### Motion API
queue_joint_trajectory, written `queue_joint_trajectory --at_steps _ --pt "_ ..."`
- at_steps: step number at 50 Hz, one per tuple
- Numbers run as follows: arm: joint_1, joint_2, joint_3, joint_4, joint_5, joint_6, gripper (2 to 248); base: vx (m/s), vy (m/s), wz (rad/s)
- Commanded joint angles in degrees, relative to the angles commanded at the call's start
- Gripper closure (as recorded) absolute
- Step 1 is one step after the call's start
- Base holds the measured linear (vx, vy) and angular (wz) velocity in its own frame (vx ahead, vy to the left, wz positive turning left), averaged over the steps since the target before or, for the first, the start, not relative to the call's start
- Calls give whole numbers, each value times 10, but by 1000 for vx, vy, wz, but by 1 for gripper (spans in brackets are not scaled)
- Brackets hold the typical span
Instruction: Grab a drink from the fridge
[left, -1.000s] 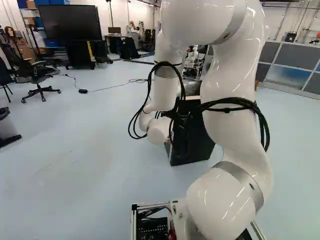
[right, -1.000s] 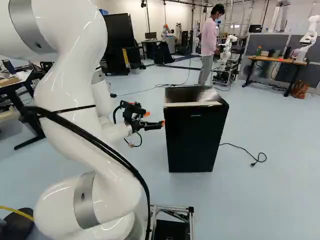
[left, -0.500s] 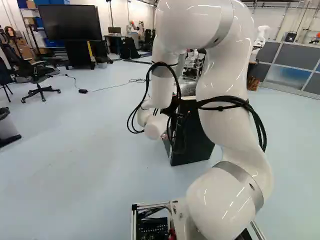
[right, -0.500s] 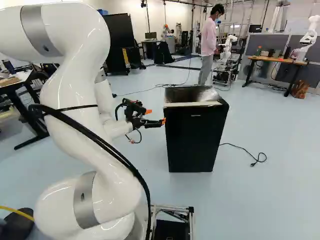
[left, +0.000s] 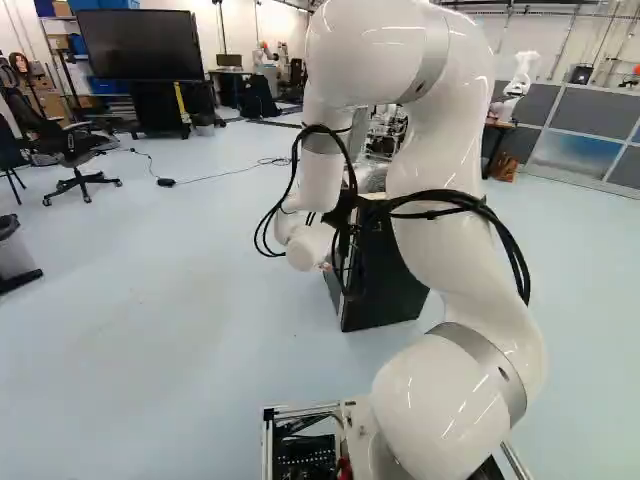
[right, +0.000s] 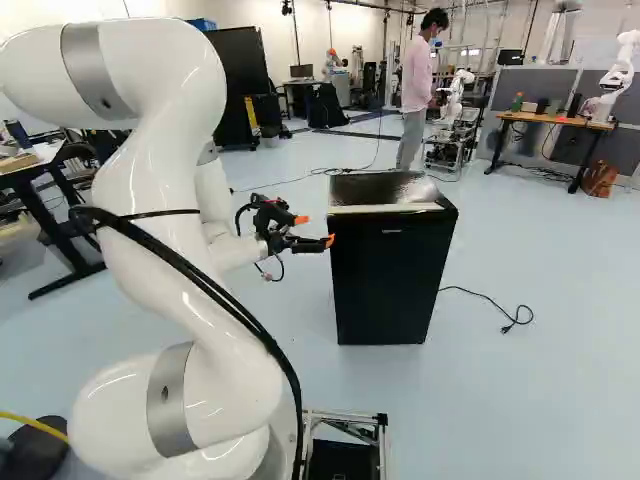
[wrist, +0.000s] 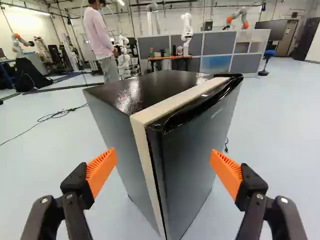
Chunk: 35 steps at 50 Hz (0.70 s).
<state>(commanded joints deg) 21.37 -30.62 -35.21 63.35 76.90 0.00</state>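
Gripper (right: 315, 230), centre-left of the right base view: fingers spread wide, orange pads (wrist: 101, 167) facing each other, nothing pinched. Wrist view: near corner of the fridge (right: 390, 270) lies ahead, framed between the fingers. Fridge sits just right of centre in the right base view, upright on the floor (right: 540, 400); mid-frame in the left base view, partly hidden by the arm (left: 455, 250). Looks: low, boxy cabinet, black in the base views, greyer on its sides in the wrist view. Top dark and glossy, patched with bright reflections. Pale cream strip runs along the front edge of the top and down the corner, between body and door. Door dark, lying close along that strip; small pale marking high on its face. Black cable (right: 488, 296) curls over the floor, right of the fridge in the right base view. Wooden-topped desk (right: 550, 119) at upper right there.
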Motion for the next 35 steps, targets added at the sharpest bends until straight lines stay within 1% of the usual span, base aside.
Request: queue_joint_trajectory --at_steps 26,35 --pt "-15 -14 -23 32 0 0 3 0 0 0" --pt "-21 -18 -30 37 0 0 3 0 0 0"
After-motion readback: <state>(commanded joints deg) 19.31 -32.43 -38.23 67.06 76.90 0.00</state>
